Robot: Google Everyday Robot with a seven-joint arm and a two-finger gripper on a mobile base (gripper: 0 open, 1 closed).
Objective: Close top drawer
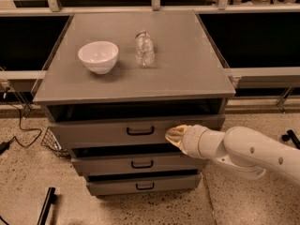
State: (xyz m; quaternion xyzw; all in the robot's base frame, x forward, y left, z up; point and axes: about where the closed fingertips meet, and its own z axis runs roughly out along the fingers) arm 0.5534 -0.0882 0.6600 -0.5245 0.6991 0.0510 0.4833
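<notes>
The top drawer [93, 132] is a wide grey drawer with a black bar handle [140, 131] at its middle. It stands pulled out a little from the grey cabinet, with a dark gap above its front panel. My gripper [171, 136] is at the end of the white arm [243, 151] that comes in from the right. Its tip is in front of the drawer's front panel, just right of the handle.
A white bowl [98, 56] and a clear plastic bottle [144, 48] stand on the cabinet top [187, 64]. Two narrower grey drawers [108, 165] sit below, also a little open. A wire basket [50, 139] and cables lie on the floor at the left.
</notes>
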